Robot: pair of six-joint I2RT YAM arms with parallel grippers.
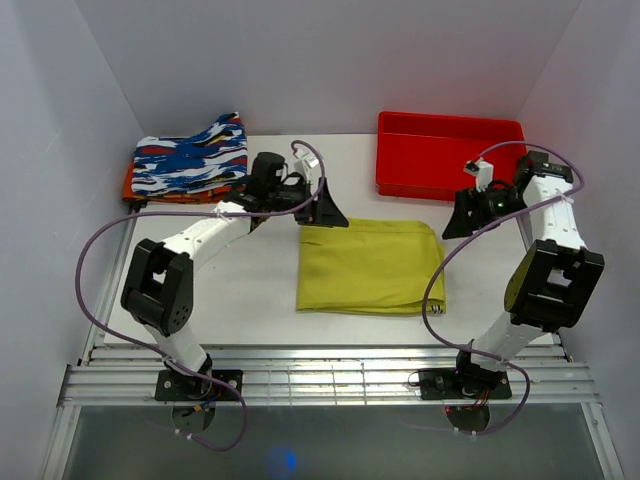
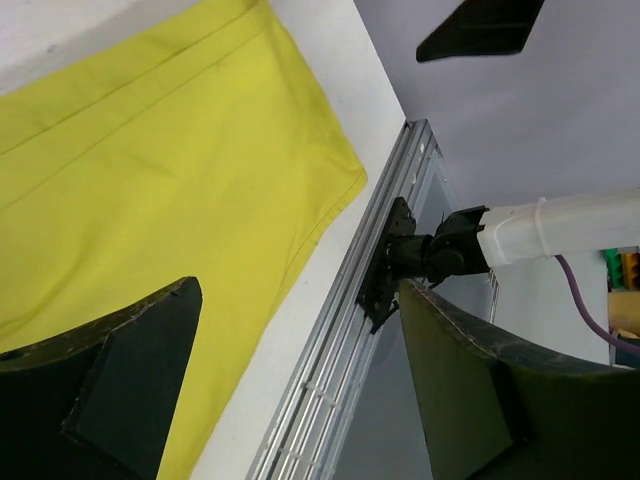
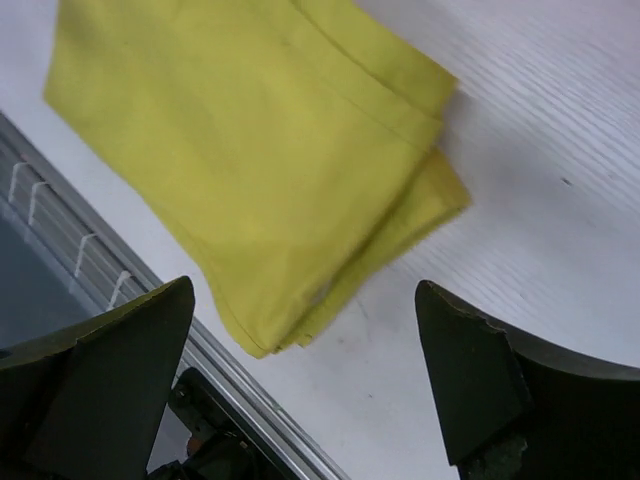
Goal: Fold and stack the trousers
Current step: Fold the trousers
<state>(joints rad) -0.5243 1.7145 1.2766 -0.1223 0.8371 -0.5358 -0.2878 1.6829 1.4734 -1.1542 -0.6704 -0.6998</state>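
Top external view: a pair of yellow-green cloth trousers [image 1: 368, 265] lies folded into a flat, roughly rectangular bundle in the middle of the white counter [image 1: 250, 290]. The left gripper [image 1: 325, 210] hovers at the bundle's far left corner. The right gripper [image 1: 462, 215] hangs just beside the far right corner. In both wrist views the jaws stand wide apart with nothing between them, and the yellow cloth lies flat below.

The fold looks finished, so I judge that stacking is the step in hand. The likely place is on the folded garment patterned in blue, white, black and orange [image 1: 190, 160] at the far left of the counter.

To do it well, each gripper should come down on an edge and pinch through every layer, not only the top one. The right wrist view shows several layers fanned out at one corner, which could slip apart. Lifting both sides evenly and keeping the bundle level should preserve the fold.

Counted: one pair of trousers, one patterned folded garment, one red plastic tray [image 1: 450, 122] at the far right, two grippers.
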